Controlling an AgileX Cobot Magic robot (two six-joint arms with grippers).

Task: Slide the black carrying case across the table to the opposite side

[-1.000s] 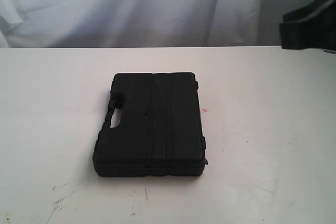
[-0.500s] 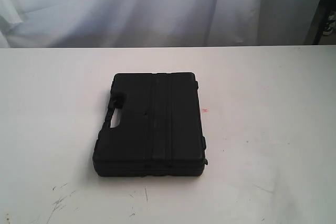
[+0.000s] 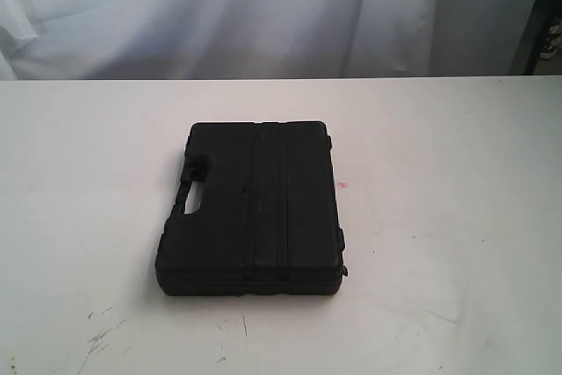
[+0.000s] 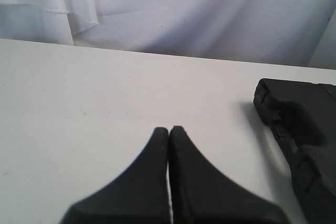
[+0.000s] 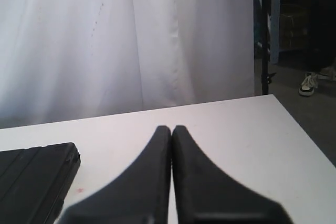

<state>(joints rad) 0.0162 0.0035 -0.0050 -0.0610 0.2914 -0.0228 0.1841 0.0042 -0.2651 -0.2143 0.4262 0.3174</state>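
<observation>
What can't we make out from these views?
- Exterior view: neither gripper is in frame, so their distance from the case is unknown.
- Left wrist view: the picture edge cuts off the case; the left gripper hides the table beneath it.
- Right wrist view: only a case corner shows; the right gripper hides table too.
- Latches: too dark and small in the exterior view.
</observation>
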